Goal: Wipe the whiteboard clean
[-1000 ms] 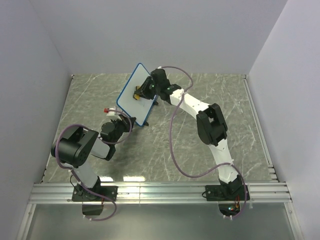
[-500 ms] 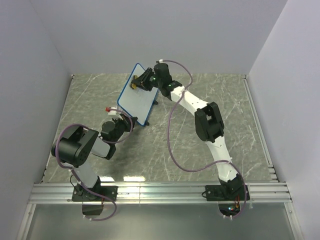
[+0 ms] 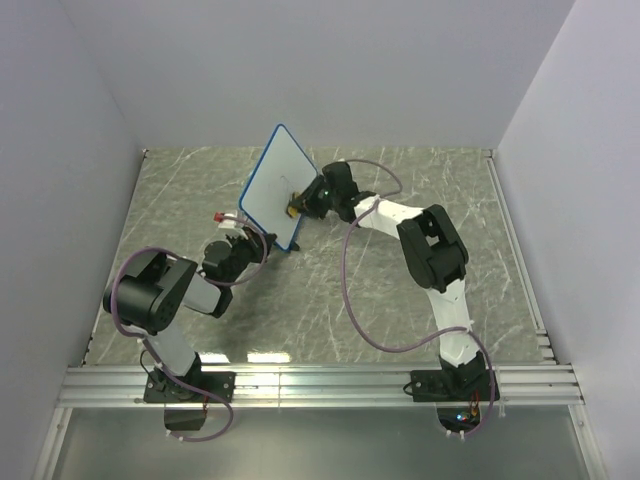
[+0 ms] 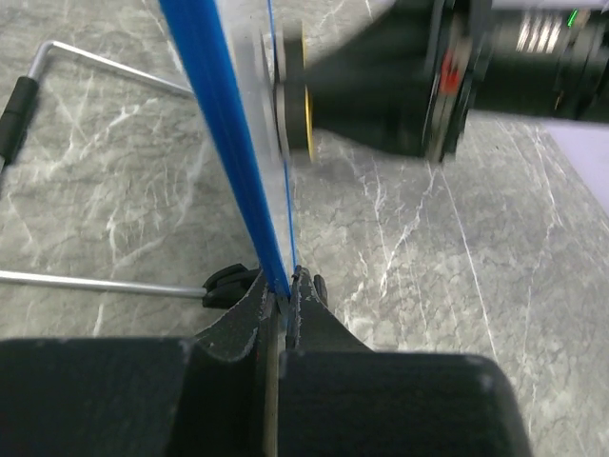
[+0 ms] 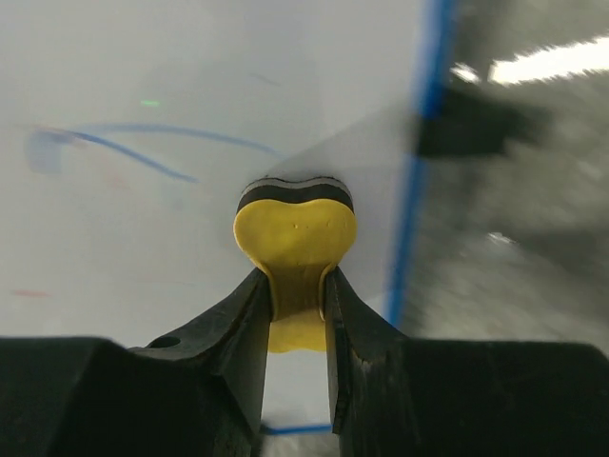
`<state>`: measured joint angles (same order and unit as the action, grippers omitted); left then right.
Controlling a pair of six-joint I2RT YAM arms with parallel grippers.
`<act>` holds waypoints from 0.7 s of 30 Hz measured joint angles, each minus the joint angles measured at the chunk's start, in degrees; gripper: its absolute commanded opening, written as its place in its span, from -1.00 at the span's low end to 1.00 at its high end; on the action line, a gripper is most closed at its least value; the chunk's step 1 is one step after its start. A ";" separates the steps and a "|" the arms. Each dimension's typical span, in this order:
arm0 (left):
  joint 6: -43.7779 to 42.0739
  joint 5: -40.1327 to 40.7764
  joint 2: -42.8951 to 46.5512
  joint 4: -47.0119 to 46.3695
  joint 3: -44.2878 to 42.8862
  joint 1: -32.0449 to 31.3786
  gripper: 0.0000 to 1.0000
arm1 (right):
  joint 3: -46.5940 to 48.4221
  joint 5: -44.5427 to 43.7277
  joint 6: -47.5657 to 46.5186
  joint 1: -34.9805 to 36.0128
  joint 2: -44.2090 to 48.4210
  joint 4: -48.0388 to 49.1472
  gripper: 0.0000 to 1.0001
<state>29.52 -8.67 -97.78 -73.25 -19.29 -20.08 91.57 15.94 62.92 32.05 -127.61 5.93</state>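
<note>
1. Above the marble table [image 3: 420,180], in the top view, the whiteboard [image 3: 272,185] is held tilted on edge. Its lower edge is pinched by the closed left gripper [image 3: 258,236], and the eraser [image 3: 293,206] is set against its face by the right gripper [image 3: 300,203].
2. At the left wrist, the whiteboard's blue frame is seen edge-on, clamped between fully closed jaws.
3. At the right wrist, the eraser is squeezed between narrowly parted fingers against the whiteboard, where a blue scribble [image 5: 143,152] is seen.
</note>
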 measured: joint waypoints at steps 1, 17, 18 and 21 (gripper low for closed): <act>-0.37 -0.20 -0.07 0.02 -0.15 0.00 -0.99 | -1.07 -0.52 -0.55 0.09 0.48 -2.10 -1.00; -5.51 -0.46 -0.76 0.66 -2.25 -1.40 -0.99 | 19.56 -2.84 -8.98 -1.01 -7.52 -25.38 -1.00; -5.64 -0.48 -0.83 0.68 -2.32 -1.53 -0.99 | 21.44 -2.56 -8.90 -1.86 -8.48 -24.57 -1.00; -5.95 -0.46 -1.07 0.33 -2.36 -1.81 -0.99 | 25.29 -1.66 -7.76 -4.09 -10.27 -21.07 -1.00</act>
<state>23.57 -9.13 -98.85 -72.93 -21.65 -21.89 116.86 14.28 55.16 27.97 -137.88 -15.14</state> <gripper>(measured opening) 0.044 0.315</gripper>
